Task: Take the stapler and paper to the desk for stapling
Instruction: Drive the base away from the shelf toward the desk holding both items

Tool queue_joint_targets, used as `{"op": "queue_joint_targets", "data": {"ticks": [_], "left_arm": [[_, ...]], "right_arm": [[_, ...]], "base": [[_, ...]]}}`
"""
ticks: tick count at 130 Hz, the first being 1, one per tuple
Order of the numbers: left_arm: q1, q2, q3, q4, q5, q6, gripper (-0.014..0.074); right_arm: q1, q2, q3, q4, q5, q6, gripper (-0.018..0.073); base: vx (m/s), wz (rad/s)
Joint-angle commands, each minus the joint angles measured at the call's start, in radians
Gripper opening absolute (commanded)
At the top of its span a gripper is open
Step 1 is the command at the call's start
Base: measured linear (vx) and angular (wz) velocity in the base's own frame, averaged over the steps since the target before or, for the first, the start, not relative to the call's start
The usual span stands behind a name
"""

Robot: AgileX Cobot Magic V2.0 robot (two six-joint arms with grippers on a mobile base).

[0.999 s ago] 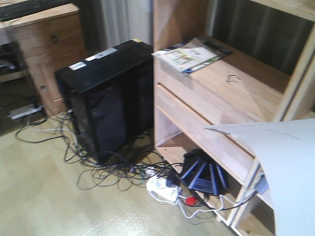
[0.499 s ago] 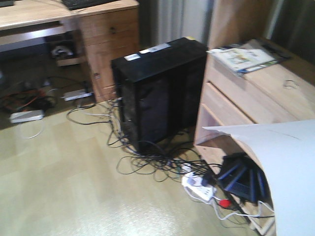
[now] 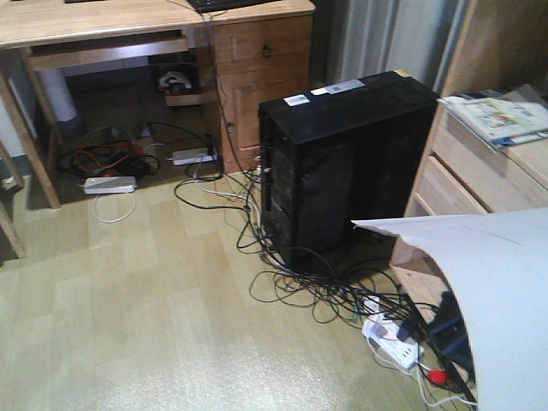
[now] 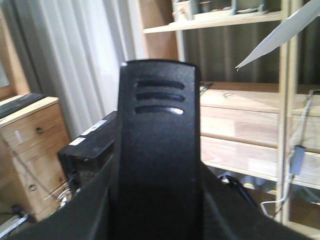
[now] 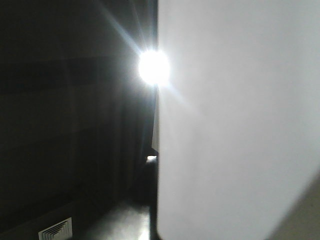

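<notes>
We see the paper (image 3: 505, 300) cut off by the front view's right and bottom edges, covering part of the cables (image 3: 325, 291). At the right wrist, paper and glare (image 5: 154, 67) blot out nearly everything. The stapler (image 4: 157, 150) runs off the bottom edge, so we cannot tell what holds it. The desk (image 3: 103, 21) is cropped at the top.

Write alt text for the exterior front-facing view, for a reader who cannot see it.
A curled white sheet of paper fills the lower right corner. Behind it a black computer tower stands on the floor among tangled cables, beside a wooden shelf unit; the desk is at the upper left.
</notes>
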Motion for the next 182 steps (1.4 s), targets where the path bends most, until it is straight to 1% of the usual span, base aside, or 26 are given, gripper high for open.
{"op": "queue_joint_targets", "data": {"ticks": [1, 95, 182], "left_arm": [[0.001, 0.020, -0.024, -0.025, -0.115, 0.000, -0.0006], [0.001, 0.020, -0.024, -0.025, -0.115, 0.000, -0.0006], [0.001, 0.020, -0.024, -0.025, -0.115, 0.000, -0.0006]], "right_arm": [[-0.006, 0.012, -0.028, -0.020, -0.043, -0.015, -0.0006], [-0.006, 0.012, -0.028, -0.020, -0.042, -0.015, -0.0006], [-0.006, 0.012, -0.028, -0.020, -0.042, -0.015, -0.0006]], "base": [[0.08, 0.19], [0.12, 0.23], [0.22, 0.22]]}}
